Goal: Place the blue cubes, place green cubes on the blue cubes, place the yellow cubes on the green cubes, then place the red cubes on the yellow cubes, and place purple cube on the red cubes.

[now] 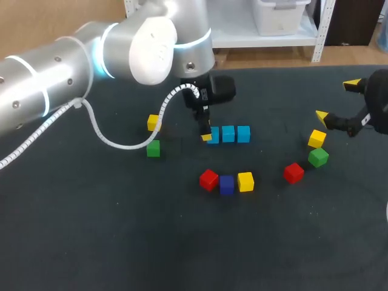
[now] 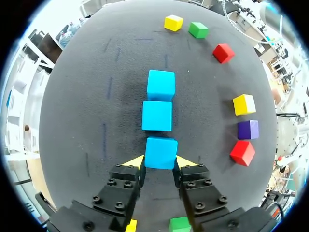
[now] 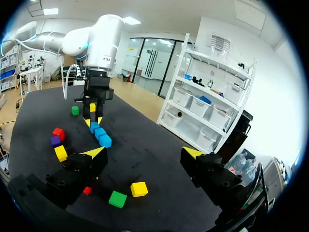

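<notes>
**Left claw clamped on end blue cube; right claw wide open, empty**

- Left claw: the left wrist view shows both yellow fingertips against opposite sides of the end blue cube. The cube sits on the table at the near end of a tight straight row with the middle blue cube and the far blue cube.
- Right claw: fingers spread far apart with nothing between them, hanging over the table's right side. The right yellow cube, right green cube and right red cube are close by.
- Head view shows only one left fingertip, and it covers part of the end blue cube, so the contact reads from the left wrist view alone.
- Head view gives the full layout. The purple cube sits between the centre red cube and the centre yellow cube, just in front of the blue row. The left yellow cube and left green cube lie apart, out to the left.
- In the left wrist view those last two are only slivers under the finger bodies.
- In the right wrist view the right red cube is mostly hidden behind that claw's own finger.
</notes>
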